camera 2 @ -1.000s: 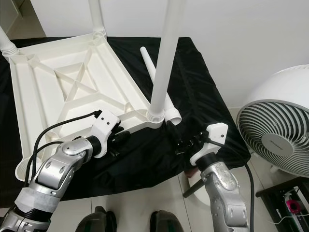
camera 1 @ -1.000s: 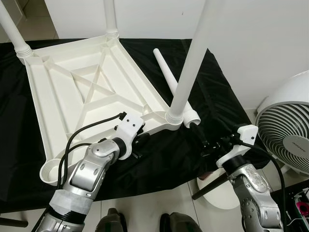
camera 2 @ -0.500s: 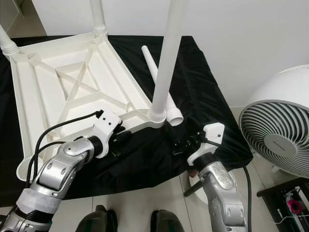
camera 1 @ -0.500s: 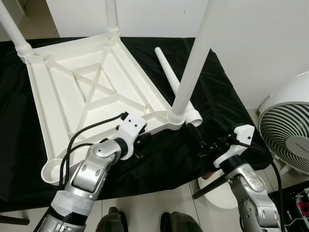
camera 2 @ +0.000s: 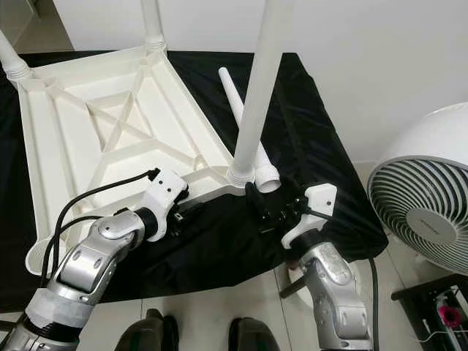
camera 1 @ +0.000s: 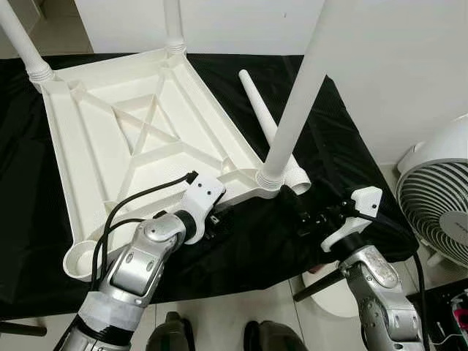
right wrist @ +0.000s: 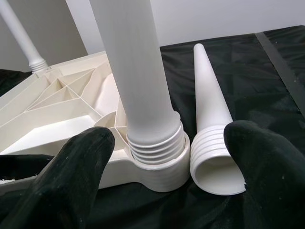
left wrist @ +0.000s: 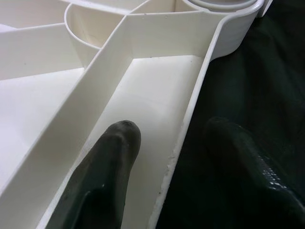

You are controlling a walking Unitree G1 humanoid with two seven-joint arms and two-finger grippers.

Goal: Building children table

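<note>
Your upturned white tabletop (camera 1: pixel 139 139) lies on the black-draped bench (camera 1: pixel 333 153), the loose leg (camera 1: pixel 267 124) beside it at 3 o'clock. Your left pincer (left wrist: pixel 167 162) straddles the tabletop's rim, fingers apart. Your right pincer (right wrist: pixel 164 176) gapes wide before the screwed-in leg (right wrist: pixel 138 81).

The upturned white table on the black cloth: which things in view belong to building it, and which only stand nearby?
Belong to the job:
table top, upside down
three screwed-in legs, nearest one
loose leg lying on the cloth
left gripper, astride the rim
right gripper, open by the loose leg

Only nearby:
white fan
black cloth
</note>
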